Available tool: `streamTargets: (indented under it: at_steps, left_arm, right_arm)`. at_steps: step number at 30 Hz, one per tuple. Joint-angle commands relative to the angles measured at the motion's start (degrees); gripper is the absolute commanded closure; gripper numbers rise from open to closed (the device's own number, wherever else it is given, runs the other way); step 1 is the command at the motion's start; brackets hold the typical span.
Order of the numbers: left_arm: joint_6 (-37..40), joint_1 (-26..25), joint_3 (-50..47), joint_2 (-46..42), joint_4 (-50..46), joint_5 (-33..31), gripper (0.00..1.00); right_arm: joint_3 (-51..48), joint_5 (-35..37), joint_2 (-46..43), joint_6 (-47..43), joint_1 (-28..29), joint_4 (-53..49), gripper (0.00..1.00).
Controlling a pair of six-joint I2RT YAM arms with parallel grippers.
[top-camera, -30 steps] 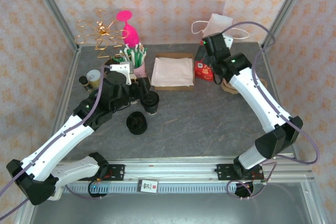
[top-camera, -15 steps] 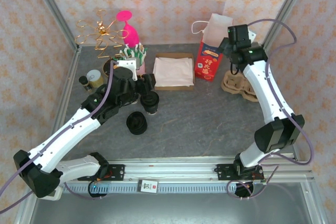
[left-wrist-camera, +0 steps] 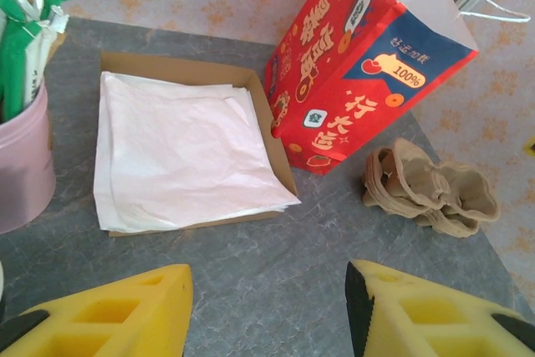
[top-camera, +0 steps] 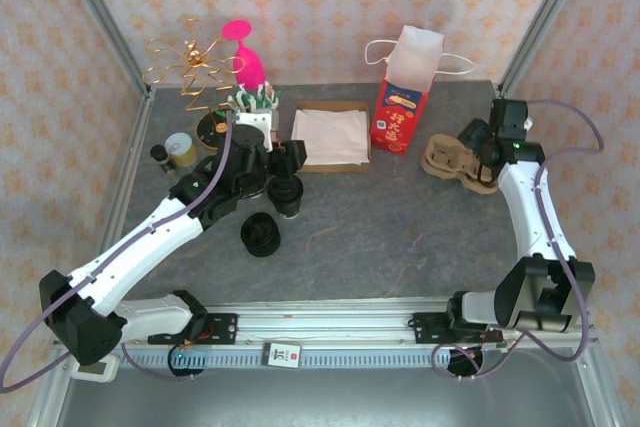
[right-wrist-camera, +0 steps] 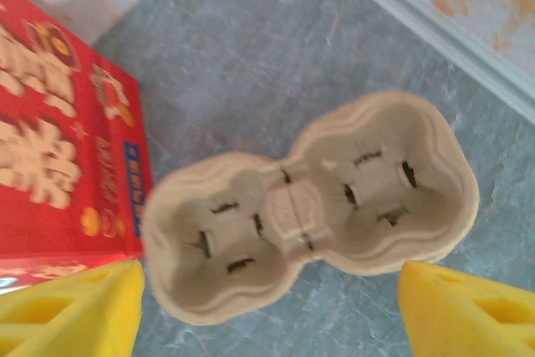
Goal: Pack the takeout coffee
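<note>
Right wrist view, right gripper (right-wrist-camera: 269, 307) spread wide over beige moulded-pulp two-cup carrier (right-wrist-camera: 309, 206), beside red printed paper bag (right-wrist-camera: 58, 140), left gripper (left-wrist-camera: 267, 290) parted, empty.

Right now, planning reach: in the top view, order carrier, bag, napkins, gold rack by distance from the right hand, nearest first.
1. Carrier, beside the right hand.
2. Bag, back-left of it.
3. Napkins, back centre.
4. Gold rack, far-left corner.
</note>
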Motion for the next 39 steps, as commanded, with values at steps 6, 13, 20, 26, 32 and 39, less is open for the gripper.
streamTargets:
  at_steps: [6,13,20,26,32,39]
  left_arm:
    - [1.8,0.4,1.7,2.1,3.0,2.2,0.47]
    - [2.2,0.4,1.6,2.9,3.0,2.3,0.47]
    - [2.5,0.4,1.5,3.4,3.3,1.7,0.47]
    - [2.8,0.4,2.3,4.4,2.8,1.8,0.47]
    - [2.7,0.4,2.5,4.9,2.8,1.7,0.47]
    - [2.9,0.4,3.1,5.4,2.4,1.6,0.47]
  right_arm:
    - [-2.4,-7.5,8.0,-7.4,-2.5,6.7,0.14]
    - [1.3,-2.7,15.5,-10.6,-2.5,6.5,0.21]
    - [4.7,-3.0,20.3,-14.0,-2.6,5.1,0.3]
    - [7.1,-4.1,23.8,-16.0,-2.6,3.6,0.36]
    - [8.5,-5.2,26.8,-16.9,-2.6,2.5,0.39]
    - [9.0,-5.9,27.6,-16.6,-2.6,2.4,0.53]
